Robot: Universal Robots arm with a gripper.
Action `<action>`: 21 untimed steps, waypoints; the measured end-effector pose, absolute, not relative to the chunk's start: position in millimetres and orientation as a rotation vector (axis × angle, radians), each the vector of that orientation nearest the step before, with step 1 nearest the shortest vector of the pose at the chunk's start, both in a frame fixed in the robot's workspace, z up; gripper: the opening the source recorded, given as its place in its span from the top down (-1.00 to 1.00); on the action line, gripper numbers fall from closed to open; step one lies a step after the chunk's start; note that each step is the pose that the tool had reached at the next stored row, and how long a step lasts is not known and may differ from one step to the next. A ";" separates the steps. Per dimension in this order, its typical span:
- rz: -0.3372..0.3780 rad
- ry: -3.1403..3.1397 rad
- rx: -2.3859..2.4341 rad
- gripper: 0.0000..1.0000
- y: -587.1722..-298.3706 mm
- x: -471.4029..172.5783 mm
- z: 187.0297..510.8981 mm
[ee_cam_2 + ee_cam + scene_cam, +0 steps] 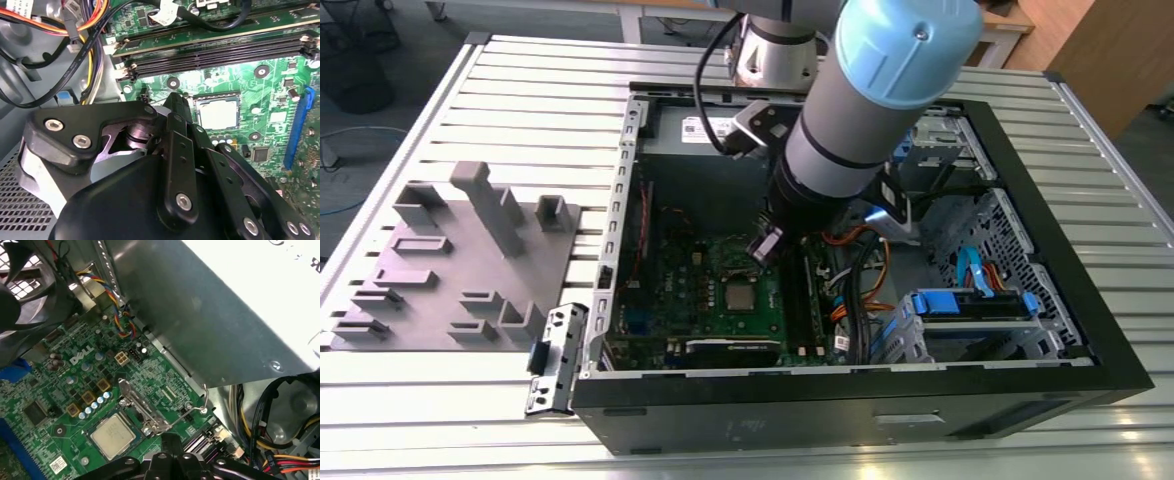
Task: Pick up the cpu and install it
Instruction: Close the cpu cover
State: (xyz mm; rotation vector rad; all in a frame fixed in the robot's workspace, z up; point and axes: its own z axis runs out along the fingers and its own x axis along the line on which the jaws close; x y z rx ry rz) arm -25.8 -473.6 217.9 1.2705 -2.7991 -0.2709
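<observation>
On the exterior view's left a grey foam fixture tray (447, 265) lies on the slatted metal table (520, 80), well apart from the work; to its right stands the open computer case (854, 400) with the green motherboard (707, 290) on its floor. The cpu (740, 296) sits flat in its socket near the middle of that board, its silvery top facing up; in the second wrist view the cpu (218, 113) lies square within the socket frame, and in the first wrist view the cpu (113, 435) rests beside the raised load plate (137, 405) and the swung-out retention lever (192, 407), so it looks seated but not yet clamped. As a judgement, the chip is light, stiff and thin, with a smooth metal lid that gives little friction; its underside contacts and the socket pins beneath are fragile, so it wants holding by two opposite edges, level, with gentle force and no sliding. The gripper (767, 243) hangs from the arm just above the board, close over the socket's far side and apart from the chip. In the second wrist view the gripper (172, 102) shows its black linkages drawn toward each other, the finger tips appearing close together with nothing between them, and they touch neither chip nor lever. Further to the exterior view's right lie orange and black cables (867, 275) and the blue-tabbed drive bay (967, 305).
</observation>
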 end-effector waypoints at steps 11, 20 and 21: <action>-0.272 -2.784 1.271 0.79 -475.6 -18.6 223.0; -0.275 -2.779 1.269 0.79 -475.6 -13.3 238.2; -0.276 -2.778 1.269 0.79 -475.6 -12.7 238.8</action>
